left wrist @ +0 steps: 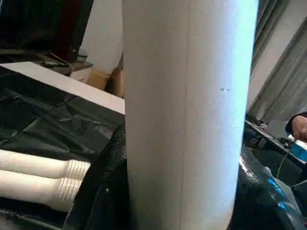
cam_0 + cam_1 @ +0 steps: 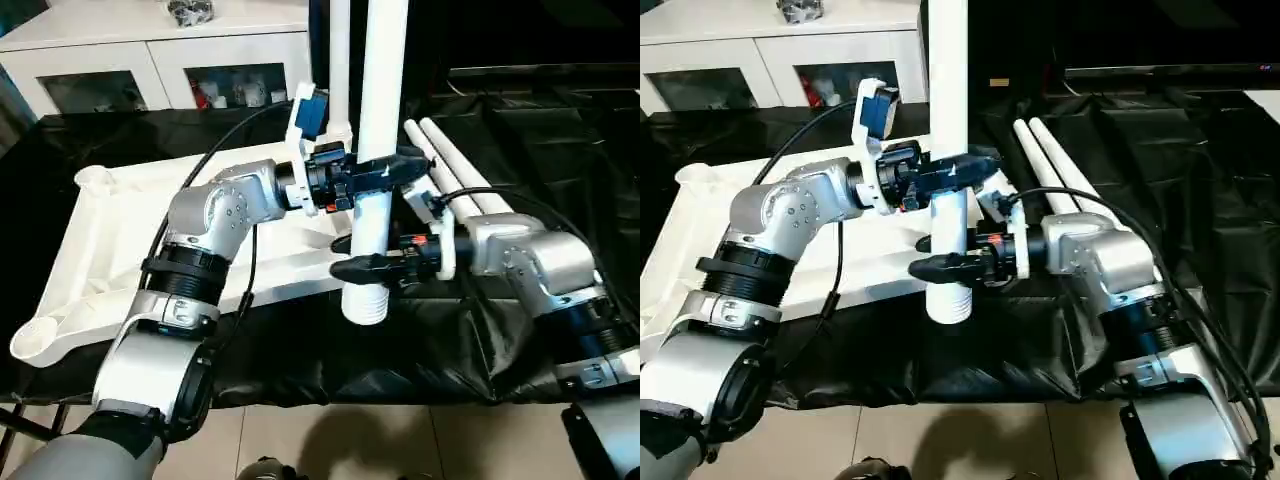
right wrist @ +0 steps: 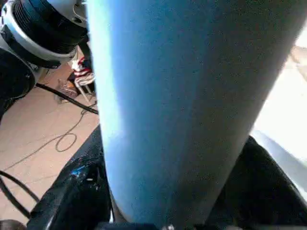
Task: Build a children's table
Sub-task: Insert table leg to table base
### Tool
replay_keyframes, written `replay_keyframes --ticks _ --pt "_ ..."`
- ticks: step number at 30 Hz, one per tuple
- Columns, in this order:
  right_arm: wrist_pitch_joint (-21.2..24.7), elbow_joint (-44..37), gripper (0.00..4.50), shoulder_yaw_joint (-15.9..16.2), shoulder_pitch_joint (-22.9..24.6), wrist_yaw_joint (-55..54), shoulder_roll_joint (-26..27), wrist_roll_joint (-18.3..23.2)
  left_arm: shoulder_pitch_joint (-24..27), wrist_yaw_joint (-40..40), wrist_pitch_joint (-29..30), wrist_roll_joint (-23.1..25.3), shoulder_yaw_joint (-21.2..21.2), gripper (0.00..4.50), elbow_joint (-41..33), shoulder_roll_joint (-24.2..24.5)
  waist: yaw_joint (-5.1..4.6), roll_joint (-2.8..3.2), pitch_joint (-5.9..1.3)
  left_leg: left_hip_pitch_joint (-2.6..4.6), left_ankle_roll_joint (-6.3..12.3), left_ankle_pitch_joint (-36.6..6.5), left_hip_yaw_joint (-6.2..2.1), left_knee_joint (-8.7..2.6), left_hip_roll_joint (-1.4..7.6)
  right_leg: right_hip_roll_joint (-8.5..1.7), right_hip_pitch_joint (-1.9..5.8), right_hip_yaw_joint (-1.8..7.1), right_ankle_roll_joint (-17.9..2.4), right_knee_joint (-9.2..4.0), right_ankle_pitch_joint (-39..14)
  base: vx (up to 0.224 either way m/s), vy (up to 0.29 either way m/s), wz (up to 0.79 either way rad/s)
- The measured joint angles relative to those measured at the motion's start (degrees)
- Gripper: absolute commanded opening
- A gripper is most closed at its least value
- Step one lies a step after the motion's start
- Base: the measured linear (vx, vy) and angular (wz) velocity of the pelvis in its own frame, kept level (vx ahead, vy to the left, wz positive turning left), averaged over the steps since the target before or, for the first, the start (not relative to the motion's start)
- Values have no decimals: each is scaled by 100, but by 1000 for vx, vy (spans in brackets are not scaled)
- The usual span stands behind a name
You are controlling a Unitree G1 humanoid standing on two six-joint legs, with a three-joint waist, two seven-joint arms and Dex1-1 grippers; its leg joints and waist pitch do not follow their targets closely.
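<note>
You have one leg standing upright at the centre of the frame, both arms on it. The left gripper has its fingers closed around the tube higher up; the right gripper sits lower, just above the ribbed end, its fingers either side of the tube, though you cannot tell from here whether they press on it or stand slightly slack. Two grips, one above the other, most likely keep the long tube plumb, so that its ribbed end can be steered into a round corner socket.

The tabletop lies underside up on the black-draped desk, at the left of the frame, sockets facing upward for that reason. The held leg's end hangs off the tabletop's near right corner, over the black cloth.

Count: one tabletop; one leg held; a second upright leg just behind it, apparently already seated; two spare legs lying side by side at upper right. Four legs in all.
</note>
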Motion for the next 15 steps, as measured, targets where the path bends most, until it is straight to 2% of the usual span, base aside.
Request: replay_keyframes --ticks 3,5,9,15 --pt "101 -14 258 19 27 42 0 38 0 -17 1 0 -3 182 0 3 1 0 0 0 0 0 0 0 0 0 -1 0 0 0 0 0 0 0" --pt "183 -45 227 25 27 70 -7 68 0 -28 2 0 -5 182 -1 3 3 0 0 1 0 0 0 0 0 0 0 0 0 1 0 0 0 0" --pt "218 -83 199 61 37 90 -27 90 0 -28 26 0 -17 182 -1 3 11 0 0 1 0 0 0 0 0 0 0 0 0 1 0 0 0 0" --pt "257 -175 191 56 101 77 -58 94 0 -33 34 2 -60 182 1 -4 16 1 0 1 0 0 0 0 0 0 0 0 0 1 0 0 0 0"
